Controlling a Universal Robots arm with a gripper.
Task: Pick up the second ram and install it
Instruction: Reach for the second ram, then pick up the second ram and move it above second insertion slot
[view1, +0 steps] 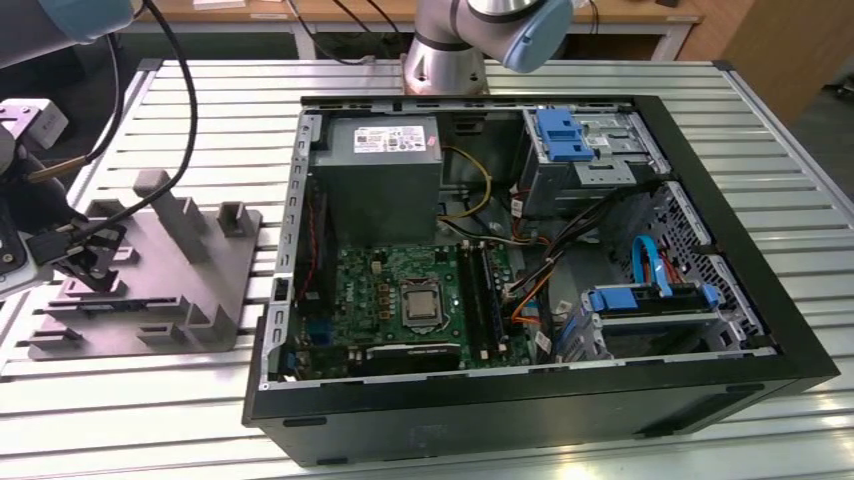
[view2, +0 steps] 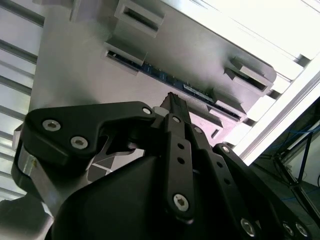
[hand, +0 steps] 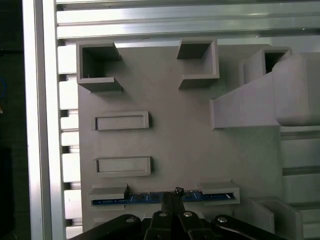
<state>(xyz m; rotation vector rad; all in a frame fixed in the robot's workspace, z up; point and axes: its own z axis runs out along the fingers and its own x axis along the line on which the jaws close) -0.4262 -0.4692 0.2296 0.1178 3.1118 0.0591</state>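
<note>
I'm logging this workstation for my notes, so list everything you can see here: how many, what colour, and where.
second ram: one, dark blue, held in the fixture's slots, at the gripper.
fixture: one, grey, on the table, on the exterior view's left of the case.
computer case: one, black, open, mid-table.
motherboard: one, green, inside the case.
power supply: one, grey, inside the case, beyond the motherboard.
drive brackets: two, blue, in the case on the exterior view's right.
table: one, silver, slatted, under everything.
arm: one, silver and pale blue, base behind the case.
gripper: one, black, over the fixture.
</note>
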